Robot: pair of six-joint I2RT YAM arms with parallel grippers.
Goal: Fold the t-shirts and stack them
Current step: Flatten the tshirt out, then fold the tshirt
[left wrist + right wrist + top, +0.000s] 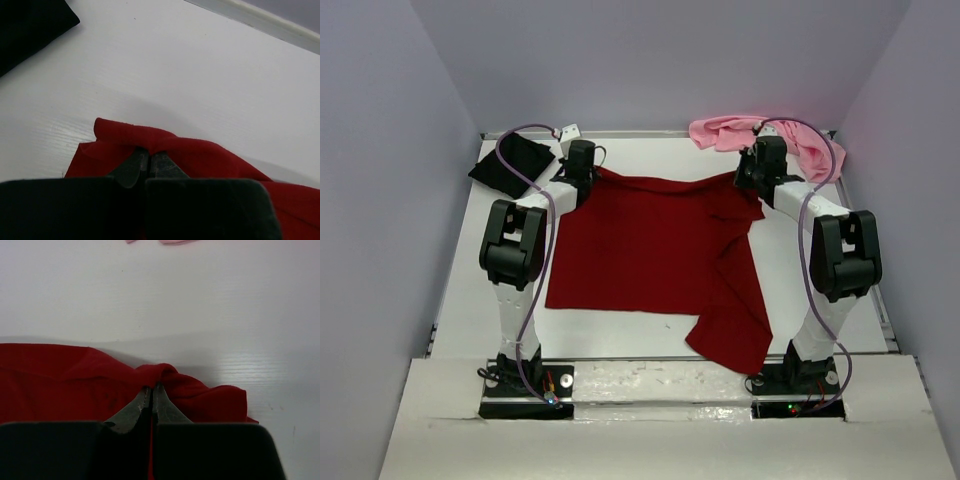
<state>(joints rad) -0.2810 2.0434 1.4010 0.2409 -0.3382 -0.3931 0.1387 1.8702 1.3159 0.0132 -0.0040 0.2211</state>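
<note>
Red shirt: the dark red cloth t-shirt [650, 250], short-sleeved and plain, lay spread across the middle of the white tabletop [620, 342]. Its near right part was rumpled and reached toward the near edge.
Left end effector: the left end effector [149, 156] was clamped on the red shirt's far left edge, with cloth bunched over the tips. Only the left wrist view showed the pinch; from above, the wrist hid the fingers.
Right end effector: the right end effector [151, 391] was clamped on the far right edge, with a ridge of red cloth over the tips. This too showed only in its wrist view.
Black shirt: the black cloth t-shirt [510, 165] lay as a compact patch in the far left corner, apart from the red one.
Pink shirt: the light pink cloth t-shirt [730, 132] lay crumpled in the far right corner. The right wrist view caught only a sliver of it.
</note>
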